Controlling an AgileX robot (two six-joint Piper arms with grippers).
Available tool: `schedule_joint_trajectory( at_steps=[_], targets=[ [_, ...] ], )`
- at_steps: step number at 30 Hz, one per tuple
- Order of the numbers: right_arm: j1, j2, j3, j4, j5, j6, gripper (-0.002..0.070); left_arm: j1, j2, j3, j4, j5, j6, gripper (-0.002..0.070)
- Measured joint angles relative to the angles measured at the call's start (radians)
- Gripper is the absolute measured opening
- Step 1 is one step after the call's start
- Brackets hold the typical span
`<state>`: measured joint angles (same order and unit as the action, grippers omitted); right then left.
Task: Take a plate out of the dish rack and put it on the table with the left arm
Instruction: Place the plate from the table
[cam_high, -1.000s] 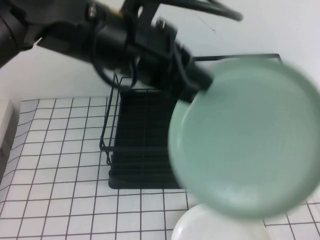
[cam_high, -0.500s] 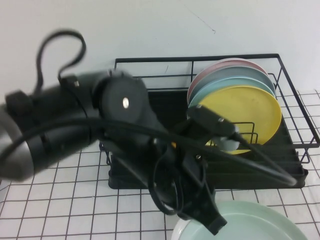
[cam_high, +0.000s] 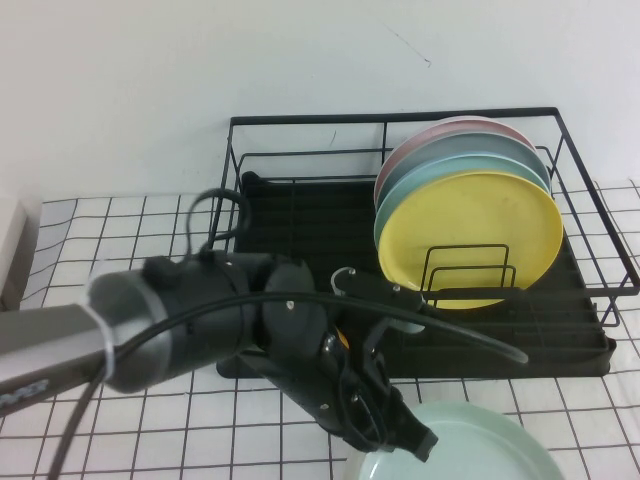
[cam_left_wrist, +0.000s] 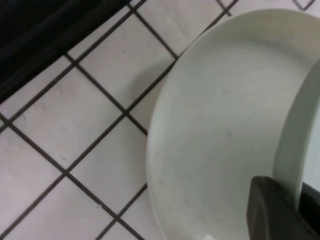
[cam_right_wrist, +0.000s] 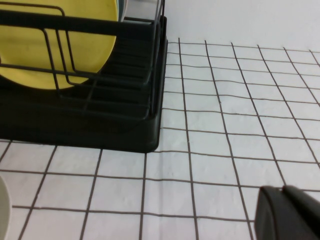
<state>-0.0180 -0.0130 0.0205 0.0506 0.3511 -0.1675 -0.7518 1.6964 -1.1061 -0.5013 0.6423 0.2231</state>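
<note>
Round yellow plate (cam_high: 470, 238) stands upright at front of stack, 3 o'clock side. Behind it toward 12 o'clock: blue-teal plate (cam_high: 455, 167), then round pink plate (cam_high: 440, 131). Plain white wall (cam_high: 200, 70) beyond.

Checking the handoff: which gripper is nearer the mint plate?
Left. The left gripper grips the plate's rim; the right gripper is off beside the dish rack.

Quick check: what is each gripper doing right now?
Left gripper: closed on the plate rim, low over the table.
Right gripper: closed on nothing, still, beside the dish rack.
</note>
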Motion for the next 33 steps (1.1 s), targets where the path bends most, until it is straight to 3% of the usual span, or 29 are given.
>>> schedule_joint_trajectory(
  at_steps=[13,22,25,30,33],
  targets=[
    [0.000,0.000,0.000,0.000,0.000,0.000,-0.0001,0.000,0.038,0.000,0.200,-0.044,-0.175,0.0005],
    [0.000,0.000,0.000,0.000,0.000,0.000,-0.0001,0.000,0.043,0.000,0.234,-0.065,-0.188,0.0019],
    [0.000,0.000,0.000,0.000,0.000,0.000,-0.0001,0.000,0.043,0.000,0.218,-0.083,-0.173,0.0113],
    [0.000,0.000,0.000,0.000,0.000,0.000,-0.0001,0.000,0.043,0.000,0.197,-0.089,-0.165,0.0390],
    [0.000,0.000,0.000,0.000,0.000,0.000,-0.0001,0.000,0.043,-0.020,0.184,-0.046,-0.165,0.0465]
  ],
)
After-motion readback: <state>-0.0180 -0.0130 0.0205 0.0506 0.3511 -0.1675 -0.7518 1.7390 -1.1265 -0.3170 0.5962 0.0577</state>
